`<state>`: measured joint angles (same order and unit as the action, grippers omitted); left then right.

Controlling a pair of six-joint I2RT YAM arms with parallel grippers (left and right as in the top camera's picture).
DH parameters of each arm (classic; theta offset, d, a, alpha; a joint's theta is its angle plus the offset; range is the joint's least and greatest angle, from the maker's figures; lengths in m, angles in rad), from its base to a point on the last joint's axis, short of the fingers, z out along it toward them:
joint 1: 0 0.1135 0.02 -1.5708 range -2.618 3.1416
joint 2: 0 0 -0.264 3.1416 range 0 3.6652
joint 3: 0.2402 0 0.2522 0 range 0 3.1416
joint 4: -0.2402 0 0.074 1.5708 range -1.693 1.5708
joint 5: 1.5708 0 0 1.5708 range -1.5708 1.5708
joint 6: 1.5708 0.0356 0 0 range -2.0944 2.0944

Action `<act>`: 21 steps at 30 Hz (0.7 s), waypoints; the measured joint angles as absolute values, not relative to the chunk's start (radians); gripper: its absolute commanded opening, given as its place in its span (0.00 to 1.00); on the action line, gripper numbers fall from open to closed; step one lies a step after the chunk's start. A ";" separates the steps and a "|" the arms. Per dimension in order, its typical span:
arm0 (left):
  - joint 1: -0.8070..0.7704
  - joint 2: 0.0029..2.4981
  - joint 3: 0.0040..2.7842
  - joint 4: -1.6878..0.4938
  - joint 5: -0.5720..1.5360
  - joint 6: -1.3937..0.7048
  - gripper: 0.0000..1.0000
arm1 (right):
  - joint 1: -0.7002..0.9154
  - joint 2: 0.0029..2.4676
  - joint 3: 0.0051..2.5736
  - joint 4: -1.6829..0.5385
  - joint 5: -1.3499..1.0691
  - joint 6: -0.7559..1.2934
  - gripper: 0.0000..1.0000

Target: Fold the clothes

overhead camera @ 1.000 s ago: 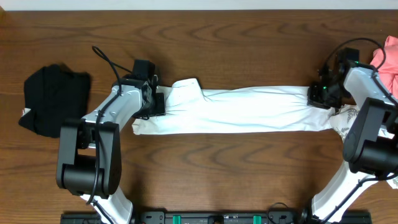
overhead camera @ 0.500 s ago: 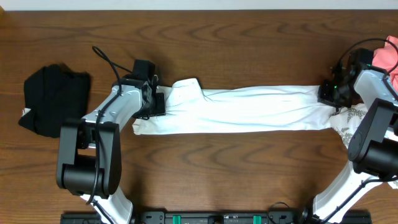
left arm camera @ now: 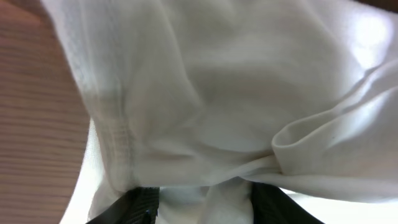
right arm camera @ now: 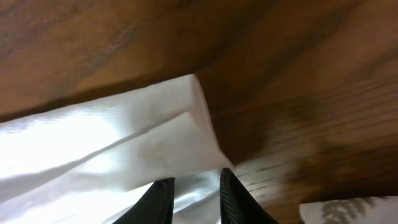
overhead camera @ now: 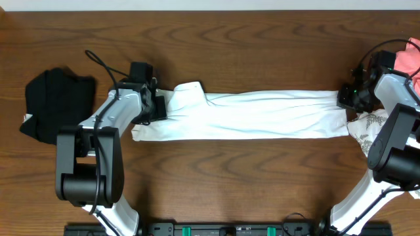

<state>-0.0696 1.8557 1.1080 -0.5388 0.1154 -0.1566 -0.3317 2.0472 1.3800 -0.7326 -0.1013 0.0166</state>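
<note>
The white T-shirt (overhead camera: 262, 115) of the clothes lies as a long folded strip across the middle of the table. My left gripper (overhead camera: 159, 108) is part open at its left end. In the left wrist view a bunched fold of the shirt (left arm camera: 217, 93) sits between the jaws of the left gripper (left arm camera: 205, 208). My right gripper (overhead camera: 346, 99) is at the strip's right end. In the right wrist view its fingers (right arm camera: 160, 199) stand apart over the shirt's folded corner (right arm camera: 124, 137), and cloth lies flat in the gap of the right gripper (right arm camera: 196, 190).
A black garment (overhead camera: 56, 105) lies crumpled at the far left. A pink garment (overhead camera: 410, 59) sits at the right edge. A leaf-patterned white one (overhead camera: 371, 128) lies under the right arm, and its edge shows in the right wrist view (right arm camera: 336, 211).
My left gripper has pulled the shirt's left end further left. The right gripper slid a little right along the strip's end and its jaws have parted.
</note>
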 measured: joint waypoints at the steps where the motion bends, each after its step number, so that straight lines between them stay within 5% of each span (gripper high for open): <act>1: -0.065 1.856 1.108 -0.533 0.112 -0.157 0.49 | -0.331 2.047 1.380 -0.736 -0.106 0.017 0.24; 9: -0.056 1.856 1.108 -0.528 0.096 -0.156 0.70 | -0.283 2.049 1.380 -0.744 -0.119 0.017 0.24; 21: -0.056 1.668 1.142 -0.603 0.082 -0.159 0.69 | -0.271 2.049 1.380 -0.748 -0.123 0.017 0.24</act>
